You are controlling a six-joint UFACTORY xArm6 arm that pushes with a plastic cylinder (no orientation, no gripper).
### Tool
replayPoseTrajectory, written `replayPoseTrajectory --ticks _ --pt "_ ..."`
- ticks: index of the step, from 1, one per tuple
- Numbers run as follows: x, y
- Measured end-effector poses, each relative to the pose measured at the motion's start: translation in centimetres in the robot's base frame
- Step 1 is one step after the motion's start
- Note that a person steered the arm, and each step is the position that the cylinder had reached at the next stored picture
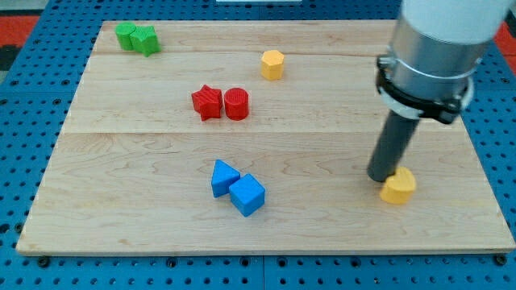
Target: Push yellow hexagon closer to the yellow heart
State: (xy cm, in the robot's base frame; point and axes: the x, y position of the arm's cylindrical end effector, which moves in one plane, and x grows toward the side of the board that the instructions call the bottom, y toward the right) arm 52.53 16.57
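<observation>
My tip point(379, 178) rests touching the yellow heart point(398, 187) at the view's lower right, on its left edge. The yellow hexagon point(272, 64) sits well apart near the view's top centre. There is no pincer here, only a bare rod, so nothing spreads or pinches. I judge the hexagon light, rigid and ready to slide or spin on the wooden board point(145, 161). It is squat with no clear long axis; I'd push its upper-left face squarely.
</observation>
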Motion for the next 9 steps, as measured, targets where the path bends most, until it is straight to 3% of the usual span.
replayPoseTrajectory --ticks 1,2,4,5,6,8,9 --pt "2.0 3.1" --pt "-4.3 0.0" --pt "-24.4 -1.6" --pt "-31.1 -1.6" --pt "-33.3 -1.7" --pt "-25.6 -10.9" --pt "-27.7 -13.5"
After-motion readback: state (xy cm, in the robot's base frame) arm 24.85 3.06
